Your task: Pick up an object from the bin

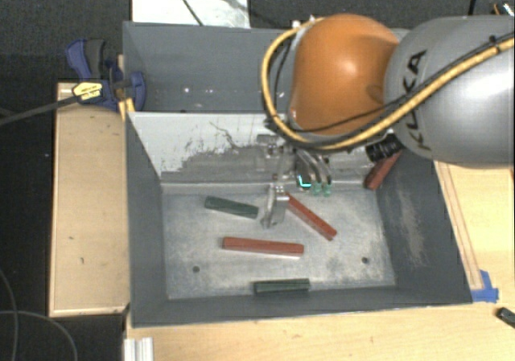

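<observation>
My gripper (272, 219) hangs under the arm's orange cover, low over the middle of the bin floor. Its tip stands between a dark green stick (231, 207) just to its left and a red stick (312, 218) lying slantwise just to its right. A longer red-brown stick (263, 247) lies flat on the floor a little in front of it. I see nothing held in the gripper.
A dark green block (282, 287) lies at the front wall of the bin. Another red-brown stick (381, 172) leans at the back right, partly under the arm. The arm and its cover hide the back right part of the bin.
</observation>
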`<action>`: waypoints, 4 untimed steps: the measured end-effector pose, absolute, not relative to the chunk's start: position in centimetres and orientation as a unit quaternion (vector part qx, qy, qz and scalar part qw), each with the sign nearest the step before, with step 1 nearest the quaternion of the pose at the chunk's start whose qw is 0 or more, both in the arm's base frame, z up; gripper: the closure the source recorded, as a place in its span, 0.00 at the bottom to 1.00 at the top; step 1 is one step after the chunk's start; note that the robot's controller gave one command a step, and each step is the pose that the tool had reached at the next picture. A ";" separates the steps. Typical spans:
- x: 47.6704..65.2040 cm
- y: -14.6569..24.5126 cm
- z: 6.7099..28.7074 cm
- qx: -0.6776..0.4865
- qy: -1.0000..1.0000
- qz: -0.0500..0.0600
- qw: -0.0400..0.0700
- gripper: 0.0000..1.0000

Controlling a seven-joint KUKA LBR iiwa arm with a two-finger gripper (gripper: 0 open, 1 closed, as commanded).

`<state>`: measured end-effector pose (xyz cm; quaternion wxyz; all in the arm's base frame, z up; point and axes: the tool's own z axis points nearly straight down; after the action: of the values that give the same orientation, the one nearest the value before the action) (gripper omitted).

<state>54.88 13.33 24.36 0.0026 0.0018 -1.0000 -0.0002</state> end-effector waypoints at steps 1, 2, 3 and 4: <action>55.4 15.0 6.6 0.077 -0.997 0.000 0.002 0.00; 55.7 15.0 7.1 0.074 -0.997 -0.001 -0.002 1.00; 55.6 15.0 7.1 0.072 -0.997 -0.001 -0.001 0.00; 52.6 9.5 7.0 0.001 -1.000 0.001 0.001 0.00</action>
<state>52.61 9.51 7.01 0.0010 0.0009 -1.0000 0.0007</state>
